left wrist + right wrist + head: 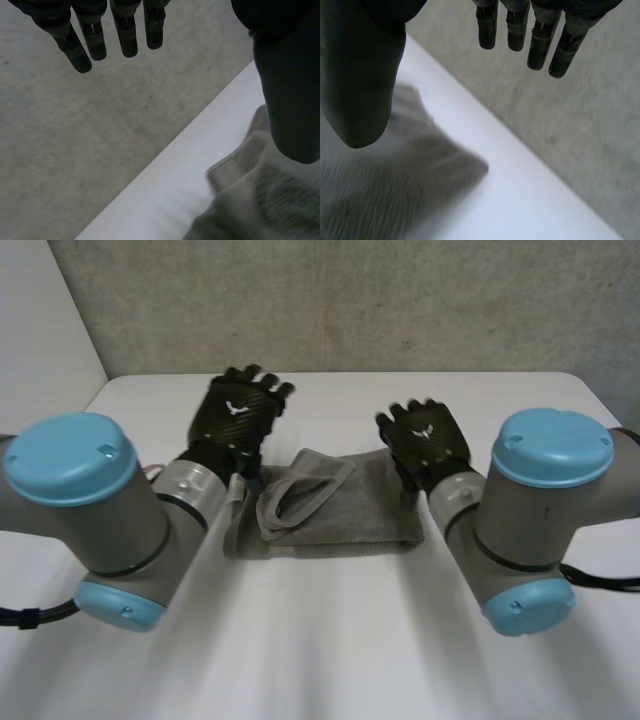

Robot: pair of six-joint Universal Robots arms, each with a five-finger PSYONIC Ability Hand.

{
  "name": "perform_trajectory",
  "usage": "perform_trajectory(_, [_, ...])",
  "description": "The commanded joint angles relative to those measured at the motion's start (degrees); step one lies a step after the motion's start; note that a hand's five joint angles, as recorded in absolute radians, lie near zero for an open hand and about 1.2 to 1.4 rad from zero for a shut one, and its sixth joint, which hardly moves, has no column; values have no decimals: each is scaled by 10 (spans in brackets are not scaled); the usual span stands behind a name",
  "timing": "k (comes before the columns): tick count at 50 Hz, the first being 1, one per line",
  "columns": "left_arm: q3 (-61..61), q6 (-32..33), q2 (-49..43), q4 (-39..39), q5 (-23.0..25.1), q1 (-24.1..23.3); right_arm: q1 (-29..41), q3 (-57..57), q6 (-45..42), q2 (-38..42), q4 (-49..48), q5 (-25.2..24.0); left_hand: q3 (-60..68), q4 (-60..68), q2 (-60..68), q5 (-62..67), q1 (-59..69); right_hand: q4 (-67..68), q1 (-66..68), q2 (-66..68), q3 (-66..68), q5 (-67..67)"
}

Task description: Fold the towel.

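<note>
Where the head view looks down on the white table, the grey towel lies at its middle as a folded oblong. A paler hemmed edge curls in a loop on the towel's left part. The left hand is at the towel's far left corner and the right hand at its far right corner. Both have their fingers stretched toward the grey wall. Neither hand touches the cloth.

In the left wrist view, the left hand has straight fingers, slightly apart, with the thumb held wide of them. A rumpled corner of the towel lies under the thumb, near the table's far edge.

In the right wrist view, the right hand is likewise spread, its fingers straight and its thumb well away from them. A flat corner of the towel lies under the thumb on the table.
</note>
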Motion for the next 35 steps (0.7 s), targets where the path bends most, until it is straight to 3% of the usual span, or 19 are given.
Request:
perform_trajectory(1, [37,-39,-51,-18,10,-43,-22,36,-3,10,10,-3,-20,-29,-28,-107,-29,-41,-29,-37,-33,-30])
perform_trajectory(22, [286,-39,-270,-139,6,-62,-15,33,-1,77,-12,-1,-10,-19,-18,-97,-18,127,138,130,135,138])
perform_trajectory(35, [294,-37,-279,-140,-127,-17,-15,24,-8,110,-35,1,-10,-19,-18,-97,-18,339,350,342,346,349])
